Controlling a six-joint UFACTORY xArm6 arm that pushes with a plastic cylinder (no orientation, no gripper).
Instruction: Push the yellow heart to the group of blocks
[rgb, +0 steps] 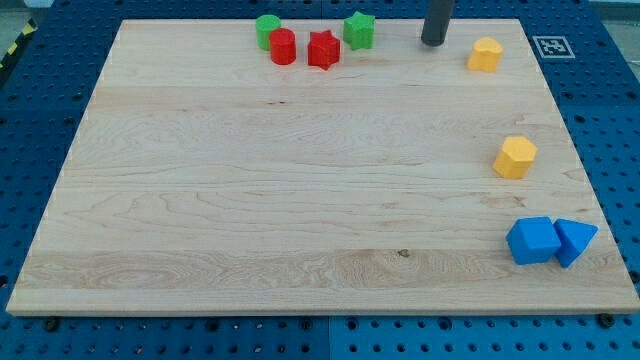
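Note:
The yellow heart (485, 54) lies near the board's top right corner. My tip (433, 43) rests on the board just to its left, with a small gap between them. A group of blocks sits at the view's top centre: a green cylinder (267, 30), a red cylinder (283, 47), a red star (323, 49) and a green star (359, 30). The tip stands between the green star and the yellow heart.
A yellow hexagon-like block (515, 158) lies at the right edge, mid-height. A blue cube (532, 240) and a blue triangle (574, 240) touch each other at the lower right. The wooden board (280, 190) sits on a blue pegboard table.

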